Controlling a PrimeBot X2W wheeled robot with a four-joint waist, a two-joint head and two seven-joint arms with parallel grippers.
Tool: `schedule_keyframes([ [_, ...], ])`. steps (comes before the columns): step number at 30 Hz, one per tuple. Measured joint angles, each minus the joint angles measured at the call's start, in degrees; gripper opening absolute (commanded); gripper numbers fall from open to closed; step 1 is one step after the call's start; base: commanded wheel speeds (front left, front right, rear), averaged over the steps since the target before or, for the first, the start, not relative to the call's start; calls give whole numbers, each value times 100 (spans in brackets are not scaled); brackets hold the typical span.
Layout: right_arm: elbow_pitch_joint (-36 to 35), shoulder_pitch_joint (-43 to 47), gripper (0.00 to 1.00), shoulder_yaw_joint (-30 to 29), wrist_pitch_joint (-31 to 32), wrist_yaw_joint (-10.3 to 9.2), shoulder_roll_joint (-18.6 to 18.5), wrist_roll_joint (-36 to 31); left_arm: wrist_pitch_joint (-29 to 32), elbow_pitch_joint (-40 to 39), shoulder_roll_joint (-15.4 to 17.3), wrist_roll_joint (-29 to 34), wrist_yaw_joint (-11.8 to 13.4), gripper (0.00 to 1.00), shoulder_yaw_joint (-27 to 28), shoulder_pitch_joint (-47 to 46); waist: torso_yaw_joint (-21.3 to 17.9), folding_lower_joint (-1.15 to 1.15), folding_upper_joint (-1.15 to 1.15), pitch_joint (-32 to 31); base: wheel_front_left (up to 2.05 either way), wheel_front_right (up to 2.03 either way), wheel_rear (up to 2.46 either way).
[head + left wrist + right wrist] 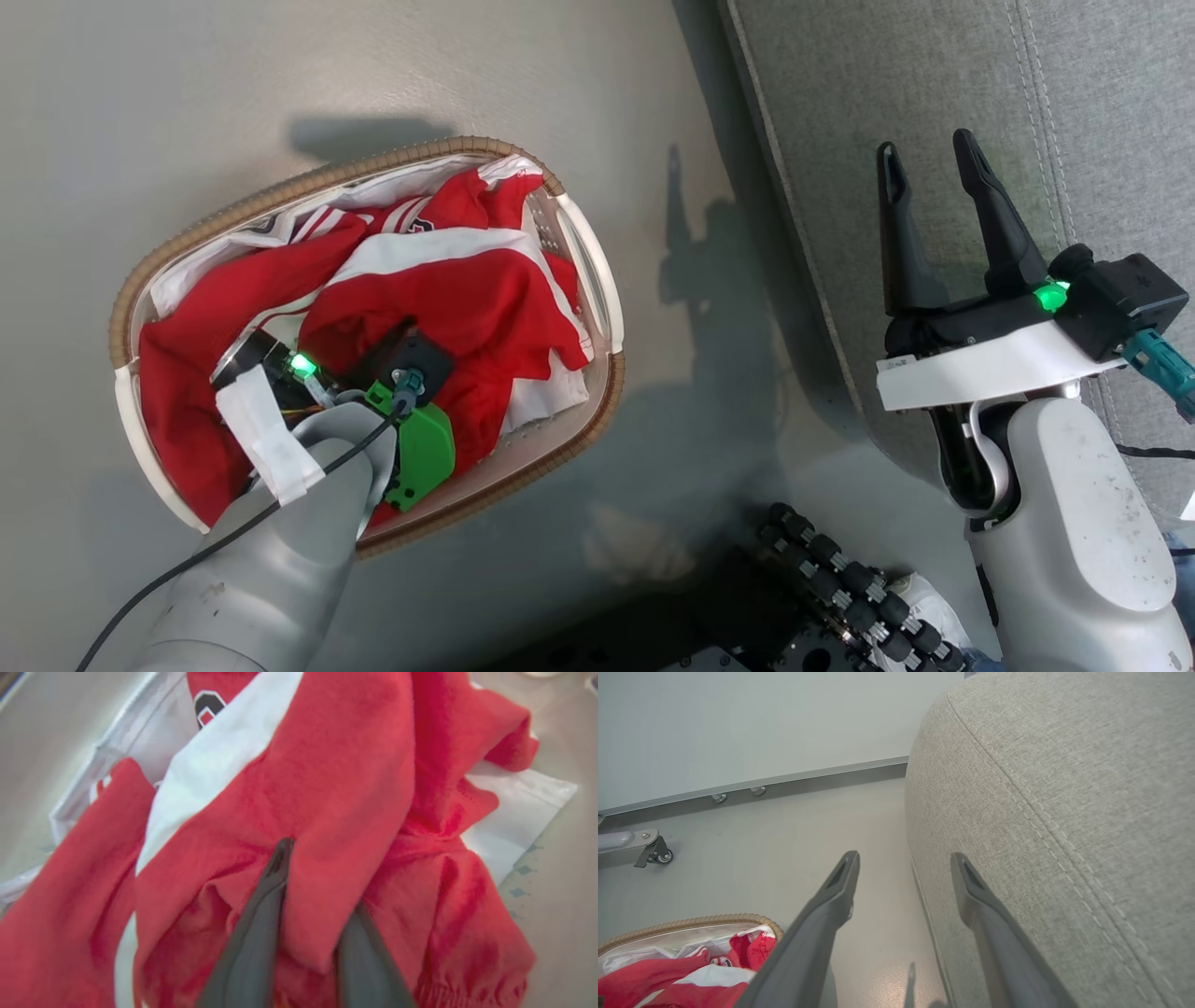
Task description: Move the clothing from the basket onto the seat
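Observation:
The clothing (448, 299), red jerseys and shorts with white panels, is heaped in the oval white basket (280, 191) with its brown woven rim, on the floor at the left. My left gripper (317, 868) is sunk into the heap, and a fold of red cloth (336, 765) is pinched between its fingers, one fingertip hidden under the fabric. A black-and-white number (208, 707) shows on one piece. My right gripper (926, 149) stands open and empty over the edge of the grey seat (934, 75). In the right wrist view its fingers (905, 858) straddle the seat's rounded side (1064, 788).
White clothing lies along the basket's far side. My base with black rollers (840, 597) sits at the bottom. Grey floor (709, 373) separates basket and seat. A castor leg (649, 851) and a wall skirting (808, 777) lie beyond.

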Motion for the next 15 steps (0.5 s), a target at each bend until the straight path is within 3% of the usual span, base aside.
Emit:
schedule_keyframes([
  [1,10,0,100,-2,0,0,1,-2,1,-41,-2,-56,-1,15,11,1,2,0,0,-16,0,0,0],
  [2,27,1,100,-10,0,0,2,-14,1,-125,-11,-123,-5,0,47,7,9,0,0,-41,0,0,0],
  [15,223,230,100,-157,0,1,4,-526,1,-1894,-89,-621,-220,0,164,736,303,0,0,-811,0,0,0],
])
